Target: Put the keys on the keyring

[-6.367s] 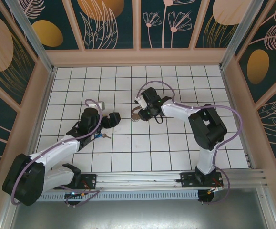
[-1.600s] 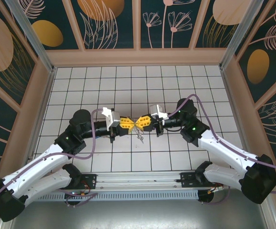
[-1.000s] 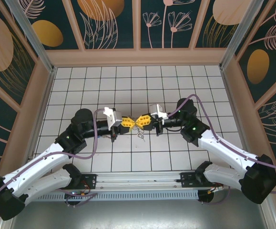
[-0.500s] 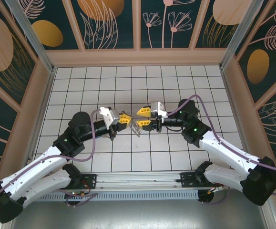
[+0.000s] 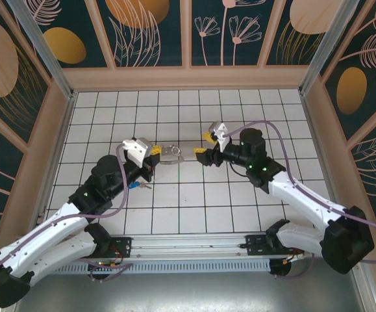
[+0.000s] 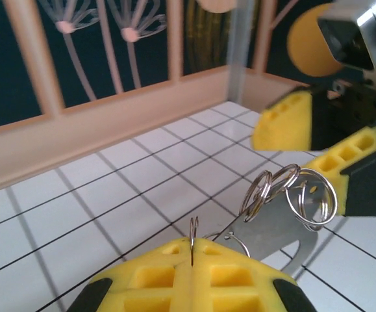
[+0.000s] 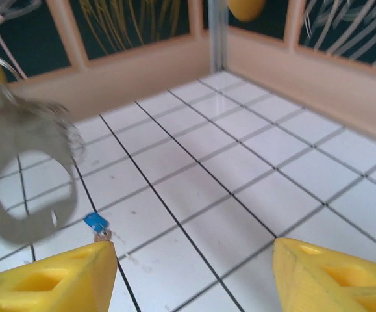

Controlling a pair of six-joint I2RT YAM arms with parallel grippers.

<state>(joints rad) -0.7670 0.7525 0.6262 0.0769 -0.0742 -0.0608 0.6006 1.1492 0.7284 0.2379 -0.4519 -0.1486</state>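
Left end effector (image 5: 156, 151), fingers closed on one thin wire loop of the keyring (image 5: 169, 153), carries it clear of the counter (image 5: 239, 208), left of centre. In the left wrist view the closed yellow fingers (image 6: 191, 276) pinch the loop edge-on, and the grey metal tag with its linked rings (image 6: 285, 208) juts out beyond them. Right end effector (image 5: 204, 145), fingers spread wide and holding nothing, stands just right of the keyring, apart from it. The right wrist view shows the open gap (image 7: 194, 250) over bare tiles, with the tag blurred at the left (image 7: 25, 175).

Change: a second or so ago both end effectors met at the centre, closed on the keyring together. The right one has since opened and drawn back to the right, while the left has pulled the keyring left and slightly far. The key (image 5: 134, 186), with its blue head (image 7: 95, 221), lies on the counter beside the left forearm, where it lay several seconds ago.

Reading: the keyring has passed to the left end effector alone, and the key is not yet threaded. The freed right end effector is probably now available to fetch the key.
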